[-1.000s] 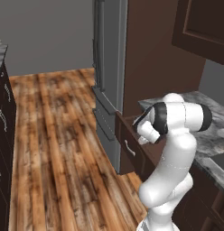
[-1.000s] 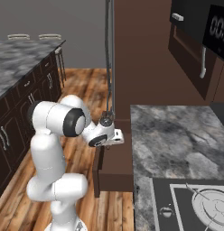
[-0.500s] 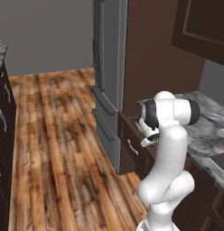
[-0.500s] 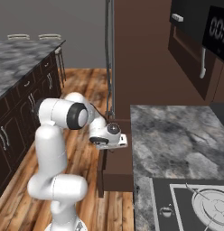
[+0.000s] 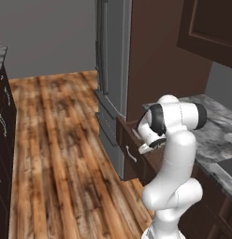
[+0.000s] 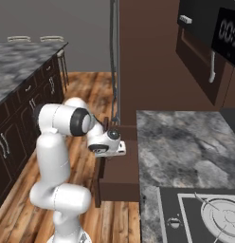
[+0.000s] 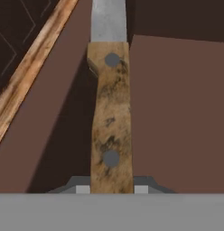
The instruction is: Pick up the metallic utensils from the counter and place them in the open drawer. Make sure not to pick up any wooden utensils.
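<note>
The knife (image 7: pixel 109 113), with a mottled brown handle and a silvery blade, runs up the middle of the hand view. My gripper (image 7: pixel 109 188) is shut on the handle's lower end. Behind the knife lies the brown inside of the open drawer (image 7: pixel 177 113). In the left base view my gripper (image 5: pixel 148 145) hangs just over the dark brown drawer (image 5: pixel 128 142), which stands pulled out from under the grey marbled counter (image 5: pixel 216 126). From the right, my hand (image 6: pixel 108 144) sits at the drawer's (image 6: pixel 120 174) near rim, beside the counter (image 6: pixel 185 142). The all-silver utensil and the wooden spoons are out of view.
A tall grey fridge (image 5: pixel 111 70) stands just beyond the drawer. A stove top (image 6: pixel 204 213) is set into the counter's near end, with a dark oven (image 6: pixel 209 33) on the wall. Across the wooden floor (image 5: pixel 57 140) stands an island with dark cabinets (image 6: pixel 20 61).
My arm has barely moved; the hand was already at the open drawer. The base has not moved.
</note>
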